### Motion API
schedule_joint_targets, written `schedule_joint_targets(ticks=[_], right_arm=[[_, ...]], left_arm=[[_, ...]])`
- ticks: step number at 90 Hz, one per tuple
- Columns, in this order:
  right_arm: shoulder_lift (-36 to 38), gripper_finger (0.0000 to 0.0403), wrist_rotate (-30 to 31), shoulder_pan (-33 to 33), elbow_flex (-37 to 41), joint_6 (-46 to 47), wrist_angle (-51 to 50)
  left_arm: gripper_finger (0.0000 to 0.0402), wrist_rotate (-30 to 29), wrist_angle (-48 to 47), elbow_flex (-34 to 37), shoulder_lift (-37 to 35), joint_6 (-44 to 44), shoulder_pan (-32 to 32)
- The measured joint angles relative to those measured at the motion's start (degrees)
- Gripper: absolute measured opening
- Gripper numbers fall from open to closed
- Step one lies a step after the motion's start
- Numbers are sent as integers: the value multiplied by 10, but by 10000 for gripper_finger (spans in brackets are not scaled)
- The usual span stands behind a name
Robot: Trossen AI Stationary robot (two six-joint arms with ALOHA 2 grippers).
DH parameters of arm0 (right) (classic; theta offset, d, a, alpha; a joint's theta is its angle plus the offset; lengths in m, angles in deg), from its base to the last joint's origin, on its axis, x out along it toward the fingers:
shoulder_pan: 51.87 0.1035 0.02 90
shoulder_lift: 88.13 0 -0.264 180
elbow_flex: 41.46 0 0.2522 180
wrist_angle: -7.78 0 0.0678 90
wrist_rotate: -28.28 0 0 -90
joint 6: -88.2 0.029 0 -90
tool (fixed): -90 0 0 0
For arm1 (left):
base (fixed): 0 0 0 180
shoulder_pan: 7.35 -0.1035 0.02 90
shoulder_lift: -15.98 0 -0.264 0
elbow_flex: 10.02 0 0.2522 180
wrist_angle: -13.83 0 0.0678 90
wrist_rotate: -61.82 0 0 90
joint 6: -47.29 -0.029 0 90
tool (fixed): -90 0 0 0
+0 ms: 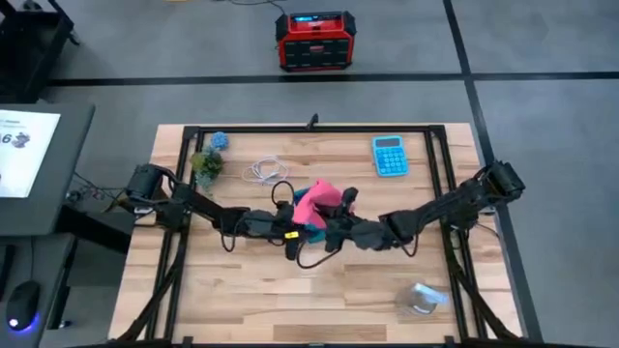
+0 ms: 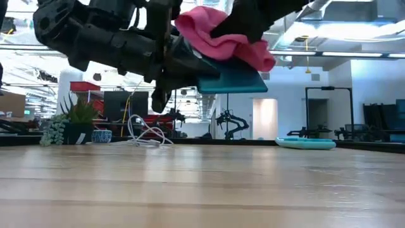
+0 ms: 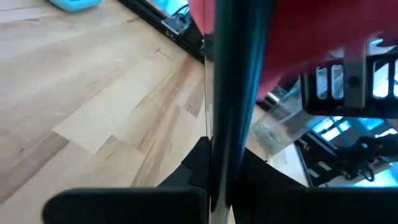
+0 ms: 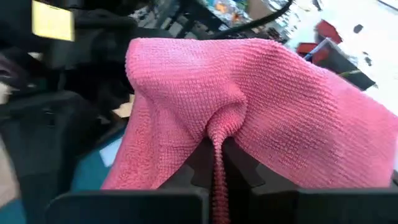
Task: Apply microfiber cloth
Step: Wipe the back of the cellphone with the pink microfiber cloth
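Right wrist view: right fingers (image 4: 217, 177) pinch microfiber cloth (image 4: 249, 106); left fingers (image 3: 217, 180) clamp phone (image 3: 233, 93).

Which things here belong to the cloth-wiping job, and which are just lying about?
In the job:
cloth, in the right fingers
teal phone, in the left fingers

Lying about:
calculator
white cable
plant
clear plastic piece

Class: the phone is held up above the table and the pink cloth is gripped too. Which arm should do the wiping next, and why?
The right arm, probably. Its tool is shut on the microfiber cloth, which already lies on the phone. The left tool is clamping the phone edge-on above the table, so it should just hold steady.
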Motion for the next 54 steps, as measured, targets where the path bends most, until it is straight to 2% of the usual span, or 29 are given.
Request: schedule_joint_targets(ticks=[9, 16, 24, 34, 39, 45, 54], right_arm=[[-2, 3, -65, 1, 0, 52, -54], [-7, 3, -76, 1, 0, 54, -48], [-8, 3, -29, 2, 1, 24, 12], [-7, 3, 72, -8, 1, -18, 114], [-6, 3, 89, -12, 1, -35, 144], [-5, 3, 75, -13, 0, -35, 138], [-5, 3, 10, -7, 0, 12, 50]], left_arm=[[4, 9, -4, 0, -1, -4, 0], [4, 9, -3, 0, -3, -5, 0], [4, 9, -1, 0, -4, -5, 0], [4, 10, -8, -1, -5, -5, 0], [4, 10, -10, 0, -5, -5, 0], [4, 11, -9, 0, -5, -6, 0], [4, 14, -19, 0, -5, -13, 1]])
